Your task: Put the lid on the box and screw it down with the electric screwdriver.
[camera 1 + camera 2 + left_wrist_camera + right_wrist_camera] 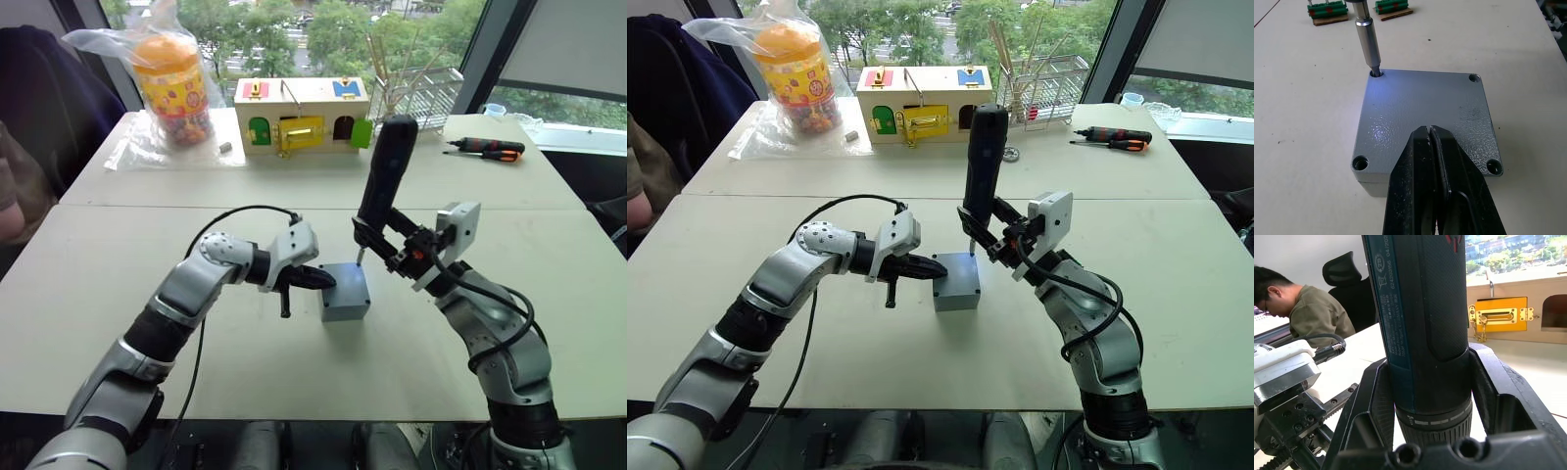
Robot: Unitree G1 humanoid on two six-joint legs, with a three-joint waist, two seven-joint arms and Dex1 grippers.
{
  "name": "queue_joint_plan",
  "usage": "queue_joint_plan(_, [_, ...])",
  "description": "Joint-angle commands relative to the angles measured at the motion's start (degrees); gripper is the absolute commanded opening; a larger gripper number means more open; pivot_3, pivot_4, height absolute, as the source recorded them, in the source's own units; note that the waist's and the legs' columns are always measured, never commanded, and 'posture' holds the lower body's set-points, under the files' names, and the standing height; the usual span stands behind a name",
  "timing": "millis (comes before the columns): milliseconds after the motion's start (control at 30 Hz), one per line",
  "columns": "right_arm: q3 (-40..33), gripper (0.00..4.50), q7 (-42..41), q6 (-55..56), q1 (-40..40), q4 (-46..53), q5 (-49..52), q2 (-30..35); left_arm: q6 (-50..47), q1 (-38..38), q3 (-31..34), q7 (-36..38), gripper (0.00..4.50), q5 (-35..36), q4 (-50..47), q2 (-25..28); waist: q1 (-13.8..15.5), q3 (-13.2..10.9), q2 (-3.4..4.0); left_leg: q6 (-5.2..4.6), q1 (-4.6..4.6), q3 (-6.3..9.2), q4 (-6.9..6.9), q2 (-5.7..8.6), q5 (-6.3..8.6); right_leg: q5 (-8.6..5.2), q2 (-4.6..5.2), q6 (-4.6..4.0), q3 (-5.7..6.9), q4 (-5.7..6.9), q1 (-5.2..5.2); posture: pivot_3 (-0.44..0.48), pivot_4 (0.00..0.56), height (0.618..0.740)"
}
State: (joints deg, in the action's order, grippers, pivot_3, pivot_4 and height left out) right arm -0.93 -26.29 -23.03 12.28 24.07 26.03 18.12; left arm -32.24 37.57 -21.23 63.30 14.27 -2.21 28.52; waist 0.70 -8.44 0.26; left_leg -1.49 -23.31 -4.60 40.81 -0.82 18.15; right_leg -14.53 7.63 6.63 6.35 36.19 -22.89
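Note:
The grey box (pixel 345 299) stands in the middle of the near table with the lid (pixel 1425 112) lying flush on top, a screw hole at each corner. My left gripper (pixel 328 279) is shut, its black fingertips (pixel 1422 139) together over the lid's left edge. My right gripper (pixel 377 235) is shut on the electric screwdriver (pixel 384 171), held nearly upright just behind the box. Its metal bit (pixel 1368 41) sits in the lid's far corner hole, and its light shines on the lid.
At the back of the far table stand a wooden box with coloured doors (pixel 299 116), a jar in a plastic bag (pixel 174 88), a wire rack (pixel 416 93) and a black-and-orange hand screwdriver (pixel 487 148). A seated person (pixel 1308 308) is at the left.

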Motion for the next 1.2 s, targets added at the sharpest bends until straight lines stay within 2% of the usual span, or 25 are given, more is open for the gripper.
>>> queue_joint_plan(33, [1.6, 1.74, 0.5, -3.8, -3.7, -6.1, -1.0, -0.2, -0.1, -0.2, -0.1, 0.0, 0.0, -0.4, -0.5, -0.1, 0.0, 0.0, 0.0, 0.0, 0.0, 0.0, 0.0, 0.0, 0.0, 0.0, 0.0, 0.0, 0.0, -0.03, 0.01, 0.0, 0.15, 0.706])
queue_joint_plan(633, [-0.9, 1.74, 1.3, -4.8, -1.2, -3.2, -0.1, 1.4, 0.5, -0.1, -0.5, -0.2, 0.0, -0.8, 0.3, -1.4, 0.1, 0.0, 0.0, -0.09, 0.01, 0.0, 0.01, 0.01, 0.05, 0.0, 0.03, 0.0, 0.0, -0.06, 0.05, 0.0, 0.15, 0.706])
queue_joint_plan(833, [-11.0, 1.74, 1.7, -10.3, 9.2, 2.5, 10.5, 6.9, 1.8, -0.1, -0.9, 0.1, 0.0, -1.4, 2.2, -2.7, 0.4, -0.1, 0.09, -0.17, -0.1, 0.0, 0.11, 0.07, 0.1, 0.0, 0.1, 0.0, 0.0, -0.07, 0.0, 0.0, 0.15, 0.706])
queue_joint_plan(900, [-15.6, 1.74, 4.6, -15.0, 14.3, 3.5, 17.1, 8.8, 2.0, 0.2, -0.1, 0.4, 0.0, -0.7, 2.7, -3.1, 0.3, -0.2, 0.17, -0.25, -0.17, 0.0, 0.16, 0.07, 0.14, 0.0, 0.11, 0.01, 0.0, -0.07, -0.05, 0.0, 0.15, 0.706])
queue_joint_plan(967, [-20.1, 1.74, 11.4, -20.3, 19.9, 3.3, 22.0, 10.0, 0.9, 0.7, 2.3, 0.0, 0.0, 1.5, 2.5, -4.1, 0.1, -0.3, 0.23, -0.28, -0.25, -0.06, 0.16, 0.09, 0.16, 0.01, 0.16, 0.01, -0.01, -0.06, -0.12, 0.0, 0.15, 0.706])
queue_joint_plan(1100, [-25.0, 1.74, 19.9, -29.6, 26.9, 1.9, 29.8, 13.4, -0.8, 1.7, 7.0, -4.2, 0.0, 4.0, 1.5, -6.9, 0.0, -0.3, 0.24, -0.26, -0.44, -0.08, 0.09, 0.04, 0.15, 0.01, 0.13, 0.01, 0.0, -0.04, -0.38, 0.0, 0.15, 0.706])
queue_joint_plan(1167, [-28.5, 1.74, 23.0, -35.3, 30.6, -1.5, 36.7, 17.2, -1.7, 2.8, 9.0, -6.0, 0.0, 4.9, 0.4, -7.6, 0.0, -0.4, 0.3, -0.26, -0.49, -0.09, 0.09, 0.03, 0.15, 0.01, 0.12, 0.01, 0.0, -0.04, -0.43, 0.0, 0.15, 0.706])
queue_joint_plan(1200, [-29.5, 1.74, 23.0, -39.2, 31.5, -3.8, 37.7, 21.2, -3.0, 3.1, 9.8, -4.9, 0.0, 6.7, -1.0, -7.2, 0.0, -0.4, 0.29, -0.26, -0.52, -0.12, 0.12, 0.03, 0.14, 0.02, 0.13, 0.02, -0.01, -0.03, -0.46, 0.0, 0.15, 0.706])
